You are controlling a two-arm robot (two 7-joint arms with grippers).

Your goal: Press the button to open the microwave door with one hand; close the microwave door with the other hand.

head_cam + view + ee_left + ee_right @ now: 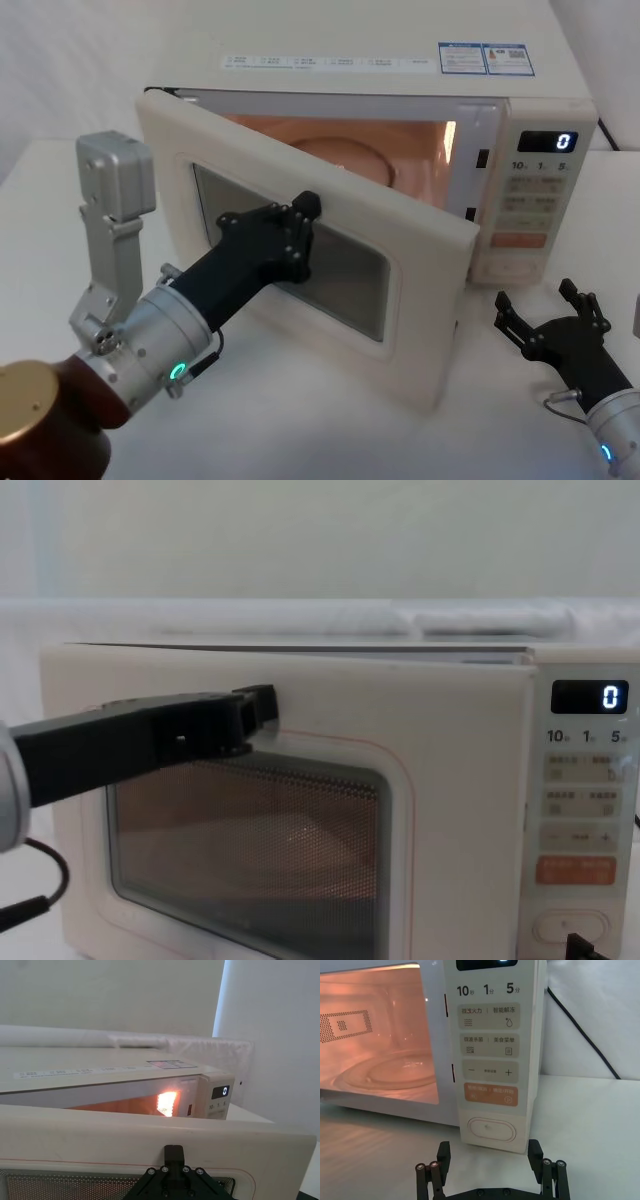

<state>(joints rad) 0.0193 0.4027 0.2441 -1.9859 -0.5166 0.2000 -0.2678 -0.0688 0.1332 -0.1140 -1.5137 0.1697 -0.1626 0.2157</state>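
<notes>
A: Nearest, the left gripper (pixel 308 205)?
B: Fingers together, tip pressed on the microwave door (pixel 420 300), above its dark mesh window (pixel 250 850). One cream door, half open.
A: The right gripper (pixel 490 1157)?
B: Fingers spread wide, holding nothing, just before the one oval button (pixel 491 1130).

The left gripper (pixel 308 206), nearest the microwave door (pixel 420 250), is matte black with small round screw heads, on a black tapering body joined to a thick silver cylindrical wrist (pixel 150 335) with a glowing green ring and a dark red, copper-capped end. A boxy silver-grey bracket rises behind that wrist. The right gripper (pixel 545 305), farther from the door, is black too, with two screw-studded fingers (pixel 431 1172), a silver wrist and a blue-lit ring.
</notes>
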